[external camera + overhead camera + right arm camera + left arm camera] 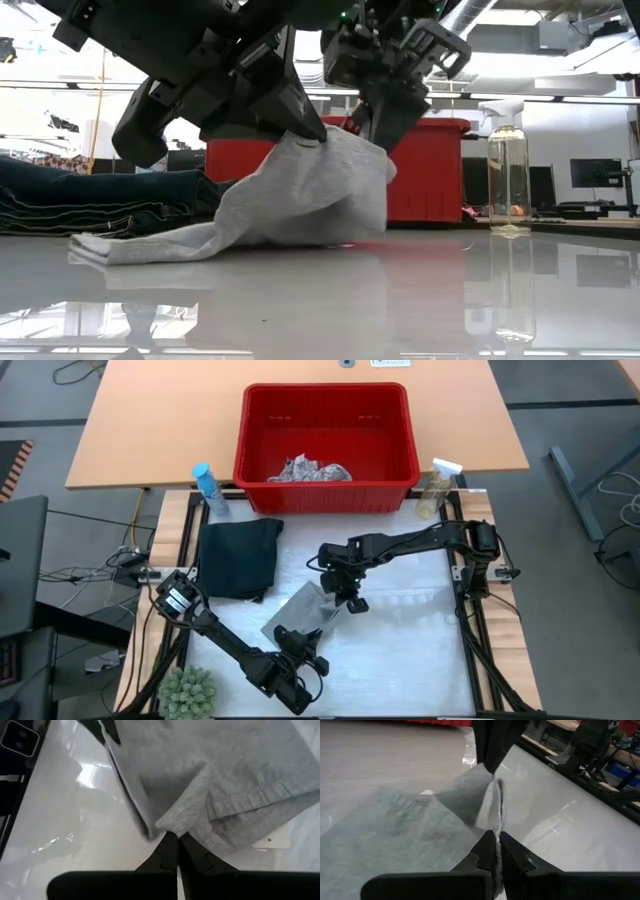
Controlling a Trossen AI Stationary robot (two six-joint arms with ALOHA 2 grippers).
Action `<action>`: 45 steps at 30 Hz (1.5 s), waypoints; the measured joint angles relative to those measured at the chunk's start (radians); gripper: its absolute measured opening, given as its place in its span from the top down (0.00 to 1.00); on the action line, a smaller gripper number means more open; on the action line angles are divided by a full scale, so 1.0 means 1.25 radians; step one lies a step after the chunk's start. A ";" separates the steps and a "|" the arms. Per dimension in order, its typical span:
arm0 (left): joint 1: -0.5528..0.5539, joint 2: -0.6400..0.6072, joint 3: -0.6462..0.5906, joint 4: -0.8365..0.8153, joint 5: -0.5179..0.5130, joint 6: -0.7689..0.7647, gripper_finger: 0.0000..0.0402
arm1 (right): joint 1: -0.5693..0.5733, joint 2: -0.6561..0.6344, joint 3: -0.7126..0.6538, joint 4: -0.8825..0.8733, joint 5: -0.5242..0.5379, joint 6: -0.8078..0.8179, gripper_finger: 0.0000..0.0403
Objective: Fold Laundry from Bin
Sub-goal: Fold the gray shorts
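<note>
The large red rectangular plastic bin [327, 448] stands at the table's [420, 650] far edge, a white leaf-print cloth [310, 470] crumpled inside it. Folded dark navy trousers [238, 557] lie on the left of the white tabletop. Mid-table, the plain grey cloth [305, 610] is lifted along one edge: the right gripper [176, 836] is pinched closed on one corner, the left gripper [496, 836] clamped on the other. A blue spray bottle [207, 488] and a clear spray bottle [435, 487] flank the bin; a small green plant [188, 693] sits at the near-left corner.
</note>
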 joint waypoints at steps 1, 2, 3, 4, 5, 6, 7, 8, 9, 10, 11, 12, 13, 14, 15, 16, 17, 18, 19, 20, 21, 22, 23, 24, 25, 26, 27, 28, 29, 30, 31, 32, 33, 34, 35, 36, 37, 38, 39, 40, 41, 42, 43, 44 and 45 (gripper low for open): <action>0.000 0.000 0.000 0.000 0.000 0.000 1.00 | 0.000 0.000 0.007 -0.002 0.000 -0.001 0.93; 0.000 0.000 0.000 0.000 0.001 0.001 1.00 | -0.001 0.000 0.012 -0.001 0.000 -0.003 0.93; 0.000 0.000 0.000 0.000 0.005 0.001 1.00 | -0.001 0.000 0.015 0.005 0.000 -0.011 0.93; 0.000 0.000 0.000 0.000 0.007 0.001 1.00 | -0.001 0.000 0.016 0.008 0.000 -0.020 0.92; 0.000 0.000 0.000 0.000 0.007 0.001 1.00 | -0.001 0.000 0.016 0.011 0.000 -0.022 0.91; 0.000 0.000 0.000 0.000 0.007 0.001 1.00 | -0.001 0.000 0.016 0.016 0.001 -0.023 0.90; 0.000 0.000 0.000 0.000 0.007 0.001 1.00 | -0.001 0.000 0.016 0.023 0.001 -0.029 0.89; 0.000 0.000 0.000 0.000 0.007 0.001 1.00 | -0.001 0.000 0.016 0.026 0.001 -0.042 0.87; 0.000 0.000 0.000 0.000 0.007 0.001 1.00 | -0.001 0.000 0.016 0.026 0.001 -0.055 0.86; 0.000 0.000 0.000 0.000 0.007 0.001 1.00 | -0.001 0.000 0.016 0.025 0.002 -0.061 0.84; 0.000 0.000 0.000 0.000 0.008 0.001 1.00 | -0.001 0.000 0.016 0.025 0.002 -0.062 0.82; 0.000 0.000 0.000 0.000 0.011 0.001 1.00 | -0.003 0.000 0.016 0.024 0.002 -0.062 0.80; 0.000 0.000 0.000 0.000 0.017 0.001 1.00 | -0.005 0.000 0.016 0.023 0.002 -0.063 0.78; 0.000 0.000 0.000 0.000 0.022 0.001 1.00 | -0.005 0.000 0.016 0.024 0.002 -0.066 0.76; 0.000 0.000 0.000 0.000 0.026 0.001 1.00 | -0.007 0.000 0.016 0.025 0.002 -0.074 0.73; 0.000 0.000 0.000 0.000 0.032 0.002 1.00 | -0.010 0.000 0.016 0.026 0.003 -0.087 0.71; 0.000 0.000 0.000 0.000 0.040 0.004 1.00 | -0.012 0.000 0.016 0.028 0.005 -0.099 0.68; 0.000 0.000 0.000 0.000 0.044 0.006 1.00 | -0.014 0.000 0.016 0.034 0.007 -0.105 0.66; 0.000 0.000 0.000 0.000 0.048 0.006 1.00 | -0.019 0.000 0.016 0.042 0.007 -0.110 0.64; 0.000 0.000 0.000 0.000 0.050 0.006 1.00 | -0.024 0.000 0.016 0.052 0.007 -0.112 0.62; 0.000 0.000 0.000 0.000 0.052 0.006 1.00 | -0.029 0.000 0.016 0.065 0.008 -0.113 0.60; 0.000 0.000 0.000 0.000 0.055 0.006 1.00 | -0.034 0.000 0.016 0.080 0.012 -0.113 0.59; 0.000 0.000 0.000 0.000 0.058 0.006 1.00 | -0.039 0.000 0.016 0.097 0.019 -0.113 0.58; 0.000 0.000 0.000 0.000 0.061 0.006 1.00 | -0.044 0.000 0.016 0.109 0.028 -0.113 0.58; 0.000 0.000 0.000 0.000 0.063 0.006 1.00 | -0.047 0.004 0.016 0.123 0.035 -0.116 0.59; 0.000 0.000 0.000 0.000 0.063 0.007 1.00 | -0.050 0.012 0.016 0.145 0.040 -0.120 0.60; 0.000 0.000 0.000 0.000 0.063 0.007 1.00 | -0.054 0.019 0.017 0.158 0.043 -0.125 0.63; 0.000 0.000 0.000 -0.001 0.063 0.007 1.00 | -0.058 0.029 0.017 0.164 0.043 -0.125 0.66; 0.000 0.000 0.000 -0.002 0.063 0.007 1.00 | -0.061 0.045 0.016 0.173 0.043 -0.125 0.70; 0.000 0.000 0.000 -0.002 0.063 0.007 1.00 | -0.065 0.060 0.015 0.189 0.043 -0.123 0.74; 0.000 0.000 0.000 -0.002 0.063 0.007 1.00 | -0.067 0.074 0.015 0.201 0.044 -0.122 0.79; 0.000 0.000 0.000 -0.002 0.063 0.006 1.00 | -0.068 0.086 0.015 0.202 0.044 -0.121 0.85; 0.000 0.000 0.000 -0.002 0.065 0.006 1.00 | -0.068 0.099 0.015 0.208 0.044 -0.121 0.91; 0.000 0.000 0.000 -0.003 0.068 0.007 1.00 | -0.068 0.108 0.015 0.222 0.044 -0.124 0.95; 0.000 0.000 0.000 -0.003 0.072 0.007 1.00 | -0.068 0.116 0.015 0.227 0.045 -0.130 0.96; 0.000 0.000 0.000 -0.004 0.078 0.007 1.00 | -0.068 0.121 0.015 0.224 0.048 -0.133 0.96; 0.001 0.000 0.000 -0.003 0.083 0.006 1.00 | -0.067 0.127 0.015 0.226 0.054 -0.133 0.95; 0.001 0.000 0.000 -0.003 0.085 0.006 1.00 | -0.067 0.129 0.015 0.232 0.059 -0.133 0.95; 0.001 0.000 0.000 -0.003 0.086 0.006 1.00 | -0.067 0.129 0.015 0.233 0.063 -0.138 0.95; 0.001 0.000 0.000 -0.003 0.087 0.006 1.00 | -0.067 0.129 0.015 0.234 0.063 -0.139 0.96; 0.001 0.000 0.000 -0.005 0.086 0.007 1.00 | -0.067 0.128 0.015 0.242 0.063 -0.140 0.97; 0.001 0.000 0.000 -0.008 0.086 0.008 1.00 | -0.067 0.128 0.015 0.249 0.062 -0.141 0.97; 0.002 0.000 0.000 -0.010 0.086 0.012 1.00 | -0.067 0.128 0.016 0.251 0.061 -0.141 0.97; 0.003 0.000 0.000 -0.011 0.086 0.013 1.00 | -0.067 0.128 0.016 0.252 0.057 -0.141 0.97; 0.003 0.000 0.000 -0.013 0.087 0.013 1.00 | -0.067 0.128 0.016 0.254 0.052 -0.142 0.97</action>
